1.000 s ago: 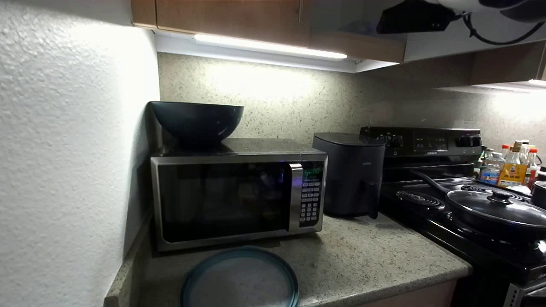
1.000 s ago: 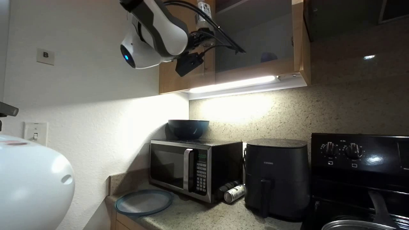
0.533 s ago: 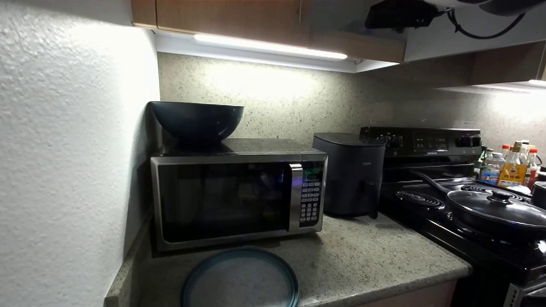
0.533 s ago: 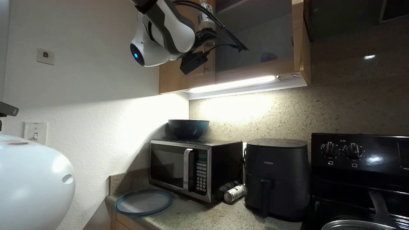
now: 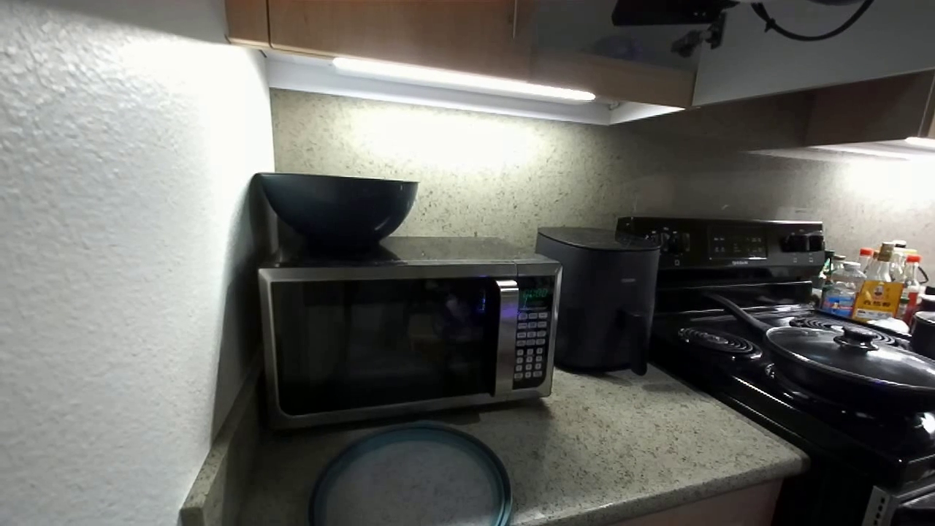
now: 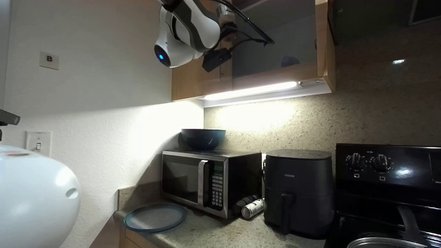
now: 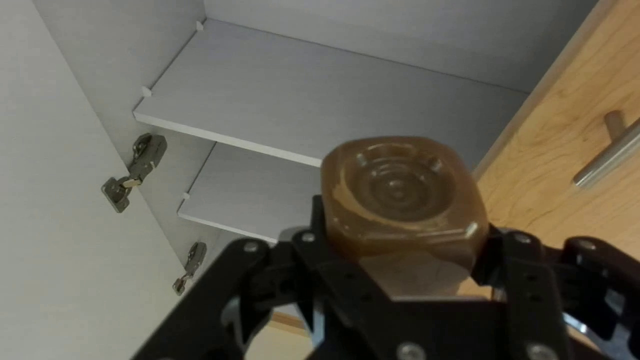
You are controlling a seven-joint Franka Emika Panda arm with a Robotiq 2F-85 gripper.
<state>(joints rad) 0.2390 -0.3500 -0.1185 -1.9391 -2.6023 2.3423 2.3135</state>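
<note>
My gripper (image 7: pixel 405 230) is shut on a brownish translucent bottle (image 7: pixel 400 195). In the wrist view the bottle's rounded base faces the camera, with a finger on each side; its far end is hidden. In an exterior view the bottle (image 6: pixel 224 12) shows partly behind cables near the top edge, high in front of the wall cabinet. Behind it, the wrist view shows the open cabinet with pale grey shelves (image 7: pixel 320 95) and a white open door (image 7: pixel 75 215). In an exterior view only the black wrist camera (image 5: pixel 668 10) shows at the top; the gripper is out of view there.
A wooden cabinet door with a metal handle (image 7: pixel 607 155) is right of the bottle in the wrist view. Below stand a microwave (image 5: pixel 387 336) with a dark bowl (image 5: pixel 340 208) on top, an air fryer (image 6: pixel 299 193), a round blue-rimmed lid (image 6: pixel 155 217) and a stove (image 5: pixel 730 307).
The arm has moved up and toward the cabinet, carrying the bottle: right and up in an exterior view, left and up in another. A door hinge has come into view. Counter items stayed still.
</note>
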